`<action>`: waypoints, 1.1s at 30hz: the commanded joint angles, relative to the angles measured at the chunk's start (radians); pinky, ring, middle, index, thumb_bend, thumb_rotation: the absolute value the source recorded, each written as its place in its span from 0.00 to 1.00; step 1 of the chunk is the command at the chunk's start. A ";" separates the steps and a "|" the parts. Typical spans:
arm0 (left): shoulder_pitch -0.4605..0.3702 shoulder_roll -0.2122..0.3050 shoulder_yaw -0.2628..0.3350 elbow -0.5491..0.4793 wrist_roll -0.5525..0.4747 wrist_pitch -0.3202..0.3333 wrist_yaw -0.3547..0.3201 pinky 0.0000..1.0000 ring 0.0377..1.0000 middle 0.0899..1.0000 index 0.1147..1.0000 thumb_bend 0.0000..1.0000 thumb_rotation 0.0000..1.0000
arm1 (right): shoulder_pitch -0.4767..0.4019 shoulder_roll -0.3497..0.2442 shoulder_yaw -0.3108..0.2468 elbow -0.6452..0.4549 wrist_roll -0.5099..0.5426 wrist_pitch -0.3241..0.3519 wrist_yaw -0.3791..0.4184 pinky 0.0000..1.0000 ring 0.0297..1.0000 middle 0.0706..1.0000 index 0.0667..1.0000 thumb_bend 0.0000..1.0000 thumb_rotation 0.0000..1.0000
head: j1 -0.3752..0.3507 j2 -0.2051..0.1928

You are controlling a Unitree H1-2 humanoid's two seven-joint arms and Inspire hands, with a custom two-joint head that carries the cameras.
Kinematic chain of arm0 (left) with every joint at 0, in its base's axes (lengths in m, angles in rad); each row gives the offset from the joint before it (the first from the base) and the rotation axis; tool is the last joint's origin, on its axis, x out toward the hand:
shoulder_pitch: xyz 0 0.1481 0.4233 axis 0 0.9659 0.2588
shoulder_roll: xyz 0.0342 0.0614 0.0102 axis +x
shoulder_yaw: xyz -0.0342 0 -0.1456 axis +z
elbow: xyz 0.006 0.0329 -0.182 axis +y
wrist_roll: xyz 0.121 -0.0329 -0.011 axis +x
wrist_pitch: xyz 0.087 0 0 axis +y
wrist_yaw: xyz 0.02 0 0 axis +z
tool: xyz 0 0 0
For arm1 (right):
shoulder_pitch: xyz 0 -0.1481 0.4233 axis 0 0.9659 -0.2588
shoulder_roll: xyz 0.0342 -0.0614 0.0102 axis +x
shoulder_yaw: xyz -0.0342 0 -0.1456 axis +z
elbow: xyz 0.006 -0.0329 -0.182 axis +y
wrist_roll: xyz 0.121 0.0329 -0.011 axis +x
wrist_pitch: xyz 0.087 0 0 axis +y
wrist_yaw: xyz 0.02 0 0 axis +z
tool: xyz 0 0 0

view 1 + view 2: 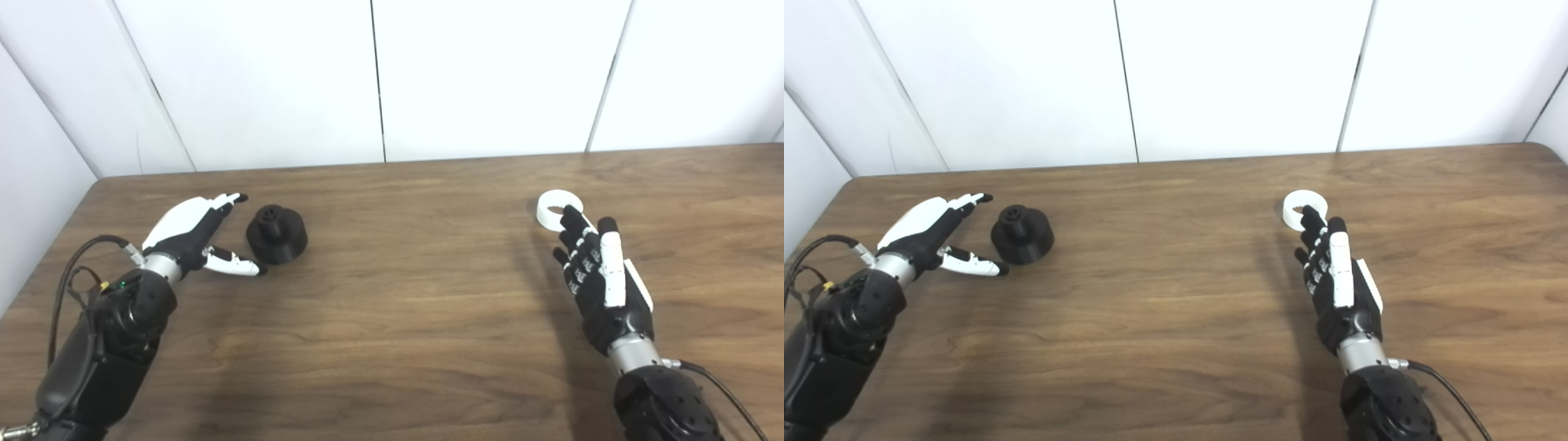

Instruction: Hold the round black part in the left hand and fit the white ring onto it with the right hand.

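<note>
Both your hands are spread and empty: the left hand (pixel 196 236) flanks the round black part (pixel 277 234), while the right hand (pixel 603 282) nears the white ring (pixel 558 209) and risks nudging it away.

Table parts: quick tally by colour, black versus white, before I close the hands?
Black: 1, the round black part, on the table beside the open left hand.
White: 1, the white ring, flat on the table at the fingertips of the open right hand.
Total: 2 parts, neither held.
</note>
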 commanded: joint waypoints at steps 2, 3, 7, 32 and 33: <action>-0.068 0.034 0.008 0.006 0.017 -0.030 0.016 1.00 1.00 1.00 0.94 1.00 0.28 | -0.025 0.001 0.005 -0.012 -0.010 -0.053 0.006 0.92 1.00 0.96 0.92 0.56 1.00 | 0.000 0.000; -0.072 0.033 0.007 0.012 0.016 -0.031 0.016 1.00 1.00 1.00 0.93 1.00 0.28 | -0.024 0.002 0.005 -0.012 -0.012 -0.054 0.006 0.93 1.00 0.96 0.92 0.56 1.00 | 0.000 0.000; -0.088 0.031 0.002 0.027 0.015 -0.021 0.005 1.00 1.00 1.00 0.93 1.00 0.28 | -0.022 0.002 0.006 -0.013 -0.019 -0.054 0.007 0.93 0.99 0.95 0.91 0.55 1.00 | -0.002 0.000; -0.173 0.028 -0.036 0.085 -0.007 0.037 -0.117 1.00 1.00 1.00 0.92 1.00 0.28 | -0.009 0.007 0.001 -0.034 -0.023 -0.046 -0.001 0.93 0.99 0.95 0.91 0.56 1.00 | -0.011 0.004; -0.174 0.028 -0.040 0.084 -0.007 0.036 -0.121 1.00 1.00 1.00 0.92 1.00 0.28 | -0.009 0.005 0.002 -0.035 -0.024 -0.047 0.001 0.93 0.99 0.95 0.91 0.56 1.00 | -0.012 0.004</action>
